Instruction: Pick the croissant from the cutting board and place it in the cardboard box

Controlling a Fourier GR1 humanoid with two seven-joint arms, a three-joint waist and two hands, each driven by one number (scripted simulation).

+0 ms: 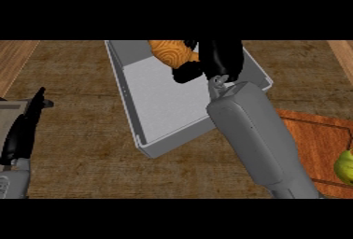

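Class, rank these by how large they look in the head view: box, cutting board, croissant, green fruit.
1. box
2. cutting board, partly cut off
3. croissant and green fruit: unsure, since the right hand hides part of one and the view's edge cuts the other.

The right hand [222,58], curling round the croissant [171,52], is hiding its right part, and the upper edge is cutting off both. The forearm [258,140] is covering part of the box's [176,140] near wall and part of the cutting board [314,135], which is running off the right edge beside a half-seen yellow-green fruit [345,165].
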